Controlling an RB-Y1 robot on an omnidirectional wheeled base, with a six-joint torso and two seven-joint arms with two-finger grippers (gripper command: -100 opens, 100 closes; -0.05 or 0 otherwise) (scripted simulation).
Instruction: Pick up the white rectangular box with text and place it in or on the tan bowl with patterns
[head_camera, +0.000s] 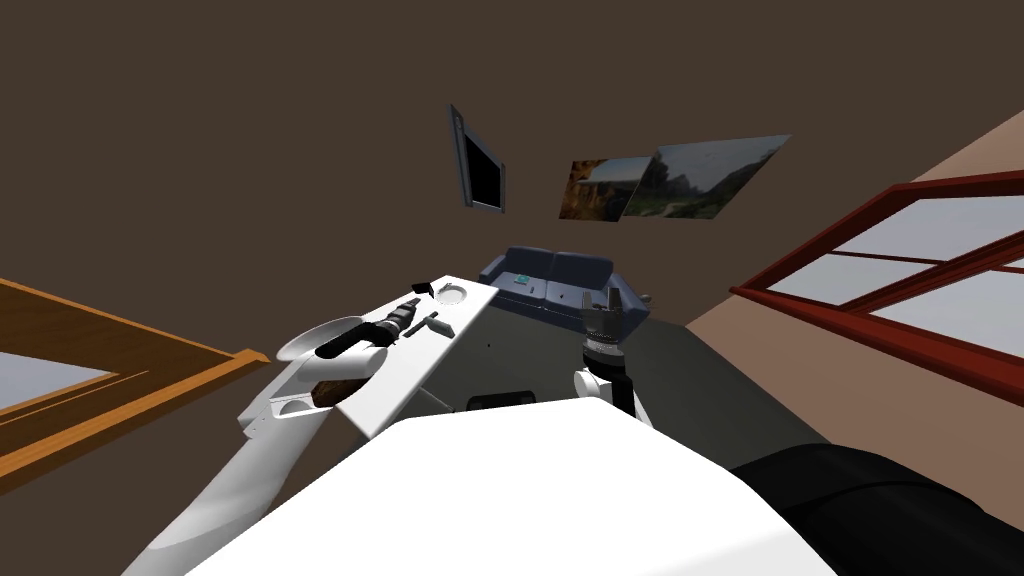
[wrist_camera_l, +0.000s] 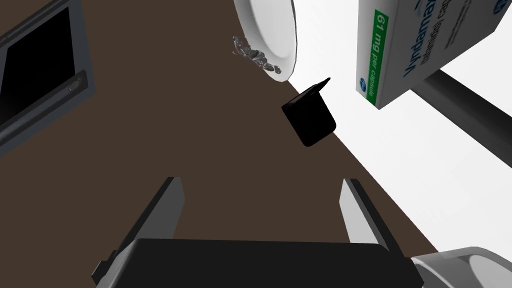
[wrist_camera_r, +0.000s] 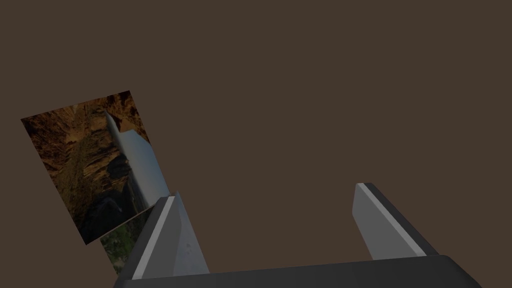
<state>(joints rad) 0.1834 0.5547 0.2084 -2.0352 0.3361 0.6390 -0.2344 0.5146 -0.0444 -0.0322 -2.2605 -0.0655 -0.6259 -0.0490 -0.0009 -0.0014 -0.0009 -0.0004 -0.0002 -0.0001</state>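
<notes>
Left gripper: released, fingers apart, nothing between them. It hangs at the edge of the white table, with the brown wall ahead of it.

Box: white, with a green band and printed text. It lies on the table just beyond the left gripper and off to one side. Neither finger touches it.

A dark bar lies on the table beside the box. Whether the two touch cannot be told.

A small black object sits at the table's edge, between the gripper and the white plate.

Bowl: brown and patterned, on the table at its near end, beneath the left arm and apart from the box.

Right gripper: raised to the right of the table, well apart from the box, fingers spread and empty.

Beyond the table, a blue sofa stands against the wall.
</notes>
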